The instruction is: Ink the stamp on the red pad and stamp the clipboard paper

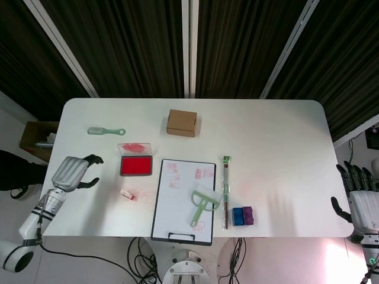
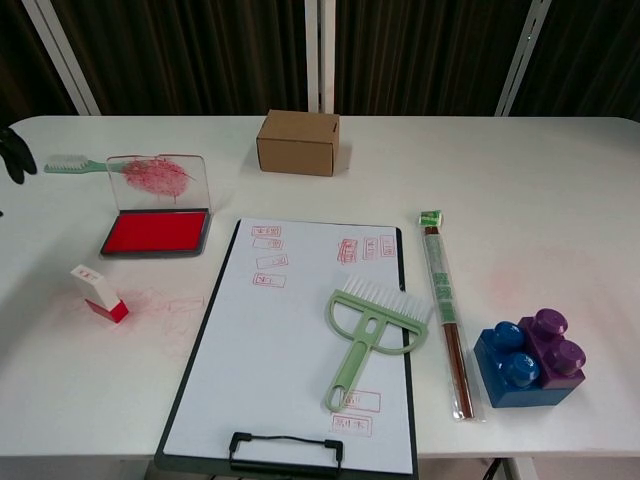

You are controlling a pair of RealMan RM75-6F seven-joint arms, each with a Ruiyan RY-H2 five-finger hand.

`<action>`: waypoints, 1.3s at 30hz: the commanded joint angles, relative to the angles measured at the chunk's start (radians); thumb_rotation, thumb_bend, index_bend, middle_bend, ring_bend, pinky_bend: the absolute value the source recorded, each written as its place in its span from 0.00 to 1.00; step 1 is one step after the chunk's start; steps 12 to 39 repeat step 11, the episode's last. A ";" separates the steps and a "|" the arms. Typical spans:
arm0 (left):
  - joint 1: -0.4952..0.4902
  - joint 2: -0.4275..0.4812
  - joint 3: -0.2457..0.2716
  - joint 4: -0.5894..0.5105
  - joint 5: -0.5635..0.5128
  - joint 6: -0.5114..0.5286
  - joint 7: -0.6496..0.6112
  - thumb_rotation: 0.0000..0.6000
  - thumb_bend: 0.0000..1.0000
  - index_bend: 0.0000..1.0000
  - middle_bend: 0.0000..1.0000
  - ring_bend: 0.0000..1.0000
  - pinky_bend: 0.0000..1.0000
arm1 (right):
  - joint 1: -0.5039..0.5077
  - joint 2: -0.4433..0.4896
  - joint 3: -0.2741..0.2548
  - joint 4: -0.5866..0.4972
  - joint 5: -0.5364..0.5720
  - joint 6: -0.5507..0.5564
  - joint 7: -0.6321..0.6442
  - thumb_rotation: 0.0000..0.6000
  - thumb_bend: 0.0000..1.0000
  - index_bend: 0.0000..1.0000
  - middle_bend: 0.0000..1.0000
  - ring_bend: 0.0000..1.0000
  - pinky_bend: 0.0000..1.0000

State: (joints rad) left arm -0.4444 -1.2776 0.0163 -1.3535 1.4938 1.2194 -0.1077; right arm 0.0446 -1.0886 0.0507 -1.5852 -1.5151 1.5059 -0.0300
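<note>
- Two hands in view, neither holding anything. Left hand (image 1: 72,173) hovers over the counter's left edge, fingers curled loosely but apart, empty; well clear of the stamp. In the chest view only dark fingertips show at the left border.
- Right hand (image 1: 360,200) sits off the counter's right end, fingers spread upward, empty; parked well away from the work area.
- Stamp (image 2: 98,293) lies free on the counter (image 1: 278,136), on its side, red face to the right, between pad and clipboard but touching neither. Red smudges on the counter beside it.
- Pad (image 2: 156,232) lies behind the stamp with its clear lid (image 2: 157,181) standing open, so the red surface is exposed for inking. Lid is smeared red inside.
- Clipboard (image 2: 297,345) lies right of the stamp, clip at the near edge. Paper (image 2: 270,340) already carries several red impressions, near the top and near the bottom.
- Green brush (image 2: 368,332) lies on the paper, covering part of the free area; open paper remains on the left half, the side nearest the stamp.
- Judgement: the stamp is in easy reach of the left hand only, so that hand is the likely one for the next grasp. Whether a round has just finished or is about to begin cannot be told.
- Unrelated: box (image 2: 298,142), toothbrush (image 2: 72,164), wrapped chopsticks (image 2: 446,310), blocks (image 2: 528,358).
</note>
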 commanded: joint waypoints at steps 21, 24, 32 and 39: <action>0.230 0.196 0.055 -0.203 0.017 0.253 0.237 0.00 0.14 0.15 0.09 0.06 0.18 | -0.030 0.013 -0.008 0.010 0.049 -0.005 -0.012 1.00 0.25 0.00 0.00 0.00 0.00; 0.230 0.196 0.055 -0.203 0.017 0.253 0.237 0.00 0.14 0.15 0.09 0.06 0.18 | -0.030 0.013 -0.008 0.010 0.049 -0.005 -0.012 1.00 0.25 0.00 0.00 0.00 0.00; 0.230 0.196 0.055 -0.203 0.017 0.253 0.237 0.00 0.14 0.15 0.09 0.06 0.18 | -0.030 0.013 -0.008 0.010 0.049 -0.005 -0.012 1.00 0.25 0.00 0.00 0.00 0.00; 0.230 0.196 0.055 -0.203 0.017 0.253 0.237 0.00 0.14 0.15 0.09 0.06 0.18 | -0.030 0.013 -0.008 0.010 0.049 -0.005 -0.012 1.00 0.25 0.00 0.00 0.00 0.00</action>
